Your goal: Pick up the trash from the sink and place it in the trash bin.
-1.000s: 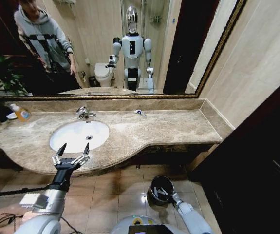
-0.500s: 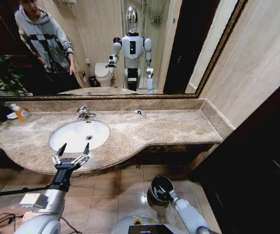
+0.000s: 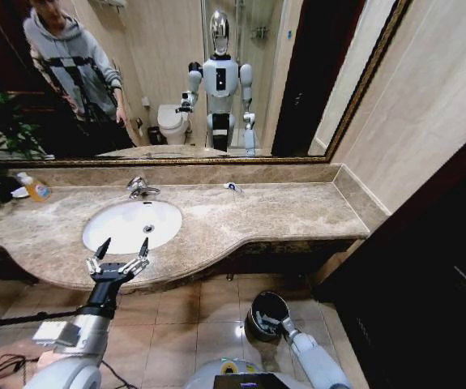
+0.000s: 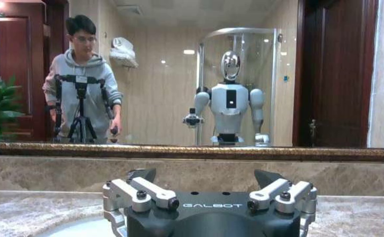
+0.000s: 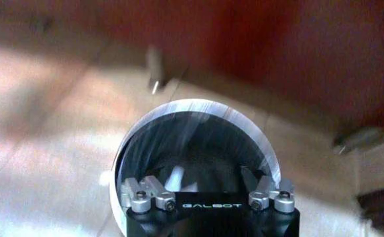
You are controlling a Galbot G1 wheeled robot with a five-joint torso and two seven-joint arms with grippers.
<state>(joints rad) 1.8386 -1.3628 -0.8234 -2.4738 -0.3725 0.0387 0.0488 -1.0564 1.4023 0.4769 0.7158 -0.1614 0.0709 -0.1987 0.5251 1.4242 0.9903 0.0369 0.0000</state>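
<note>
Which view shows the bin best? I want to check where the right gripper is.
The right wrist view: the bin sits right ahead, rim and dark inside visible, with the right gripper over it. The head view shows the bin small on the floor.

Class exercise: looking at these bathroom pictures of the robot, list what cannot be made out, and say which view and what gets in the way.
- Contents of the trash bin: right wrist view, motion blur, and the right gripper covers the opening.
- Small item on the countertop to the right of the sink: head view, too small to identify.
- Basin interior: left wrist view, left gripper blocks it.
</note>
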